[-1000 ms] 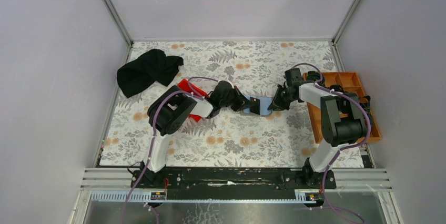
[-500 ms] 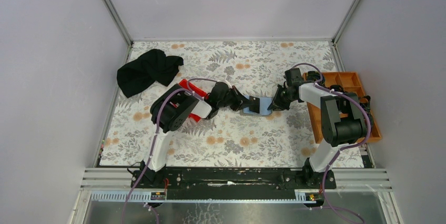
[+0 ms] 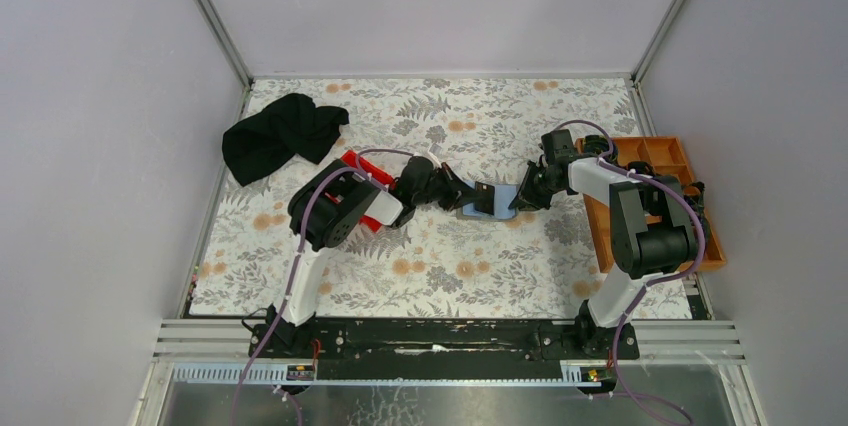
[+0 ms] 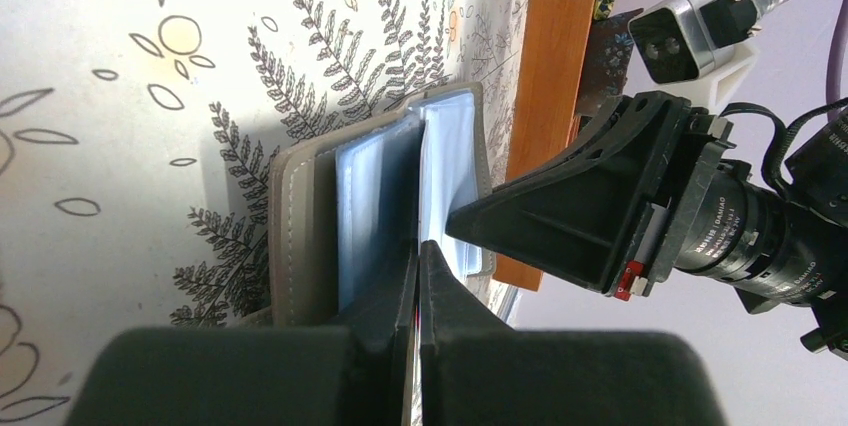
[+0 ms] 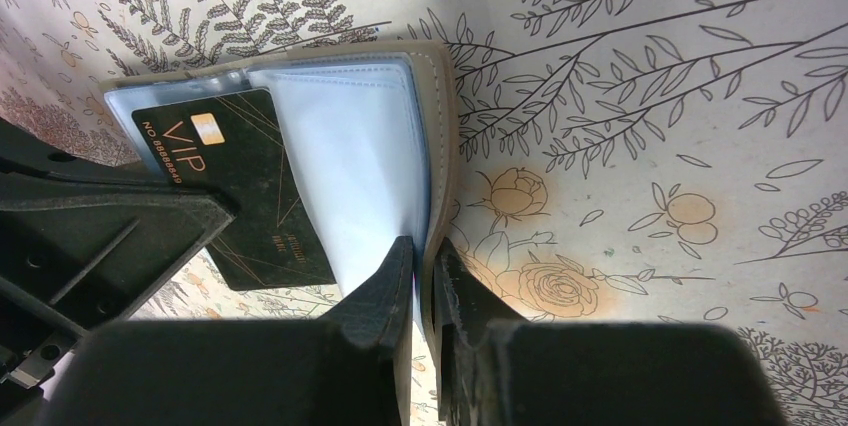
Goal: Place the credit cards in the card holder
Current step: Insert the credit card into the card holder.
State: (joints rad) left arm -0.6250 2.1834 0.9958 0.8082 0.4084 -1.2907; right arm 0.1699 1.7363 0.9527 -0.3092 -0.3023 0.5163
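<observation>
Across the flowered worktop (image 3: 440, 256) we see our two arms meeting at the middle. The left tool (image 4: 418, 251) is pinched tight on a dark card (image 5: 245, 196). The right tool (image 5: 422, 251) is nipped onto the cover edge of the open card holder (image 5: 443, 126), which lies between them. The card lies partly over its clear sleeves.
</observation>
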